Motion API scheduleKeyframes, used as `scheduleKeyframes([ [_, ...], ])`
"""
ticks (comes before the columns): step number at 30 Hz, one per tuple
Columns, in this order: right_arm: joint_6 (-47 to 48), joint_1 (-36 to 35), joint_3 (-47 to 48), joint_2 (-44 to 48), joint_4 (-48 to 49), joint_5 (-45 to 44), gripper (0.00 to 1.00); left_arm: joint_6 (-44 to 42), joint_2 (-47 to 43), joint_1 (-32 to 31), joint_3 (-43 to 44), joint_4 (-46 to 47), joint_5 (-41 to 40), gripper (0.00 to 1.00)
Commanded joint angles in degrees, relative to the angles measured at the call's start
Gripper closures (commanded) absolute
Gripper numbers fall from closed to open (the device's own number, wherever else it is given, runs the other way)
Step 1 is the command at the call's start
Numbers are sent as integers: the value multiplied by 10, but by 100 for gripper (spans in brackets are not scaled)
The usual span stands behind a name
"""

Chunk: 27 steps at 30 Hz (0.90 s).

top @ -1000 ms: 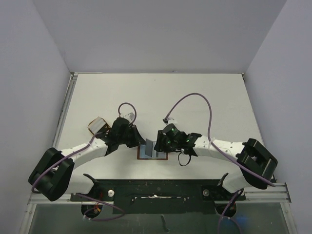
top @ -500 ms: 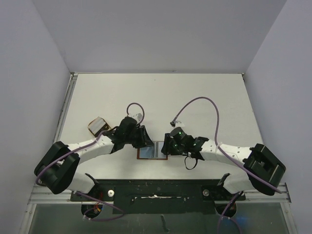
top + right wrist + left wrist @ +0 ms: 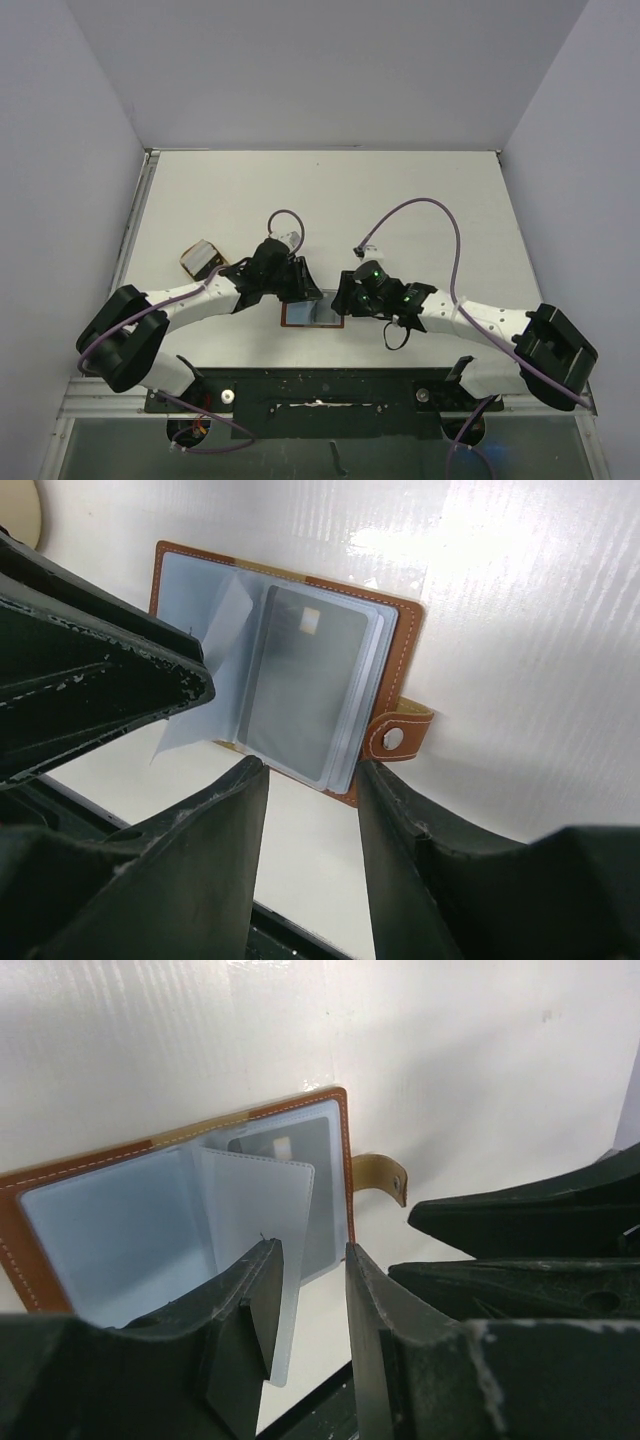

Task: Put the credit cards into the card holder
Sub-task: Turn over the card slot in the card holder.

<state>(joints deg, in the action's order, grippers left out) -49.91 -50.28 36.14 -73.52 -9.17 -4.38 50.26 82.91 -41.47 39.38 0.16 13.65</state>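
No writing, brand or number is legible on the card holder (image 3: 405, 645) or the grey card (image 3: 300, 680) inside it.

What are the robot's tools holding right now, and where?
Nothing is gripped. The left tool and right tool are open over the card holder; one clear page stands unpinched between the left tool's jaws.

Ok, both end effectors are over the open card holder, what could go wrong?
The clear sleeve stands loose inside the open left end effector; pulling away could snag it and drag the card holder. The right end effector hangs close by, so the two might collide above the grey credit card.
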Motion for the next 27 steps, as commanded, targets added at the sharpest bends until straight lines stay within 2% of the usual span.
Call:
scheduleKeyframes([
  [1,-3,2,11,25,-4,-32,59,-25,-18,-2,38,-26,-43,70],
  [6,-1,3,17,37,-9,-33,59,-90,-52,9,72,-120,-119,69],
  [12,8,2,22,53,-17,-32,56,-202,-105,58,113,-215,-198,69],
  [17,11,3,19,71,-23,-37,56,-320,-143,115,132,-258,-226,67],
  [23,14,4,15,92,-24,-39,55,-495,-162,193,139,-282,-207,61],
  [27,24,4,16,102,-27,-39,55,-550,-162,233,133,-281,-249,59],
])
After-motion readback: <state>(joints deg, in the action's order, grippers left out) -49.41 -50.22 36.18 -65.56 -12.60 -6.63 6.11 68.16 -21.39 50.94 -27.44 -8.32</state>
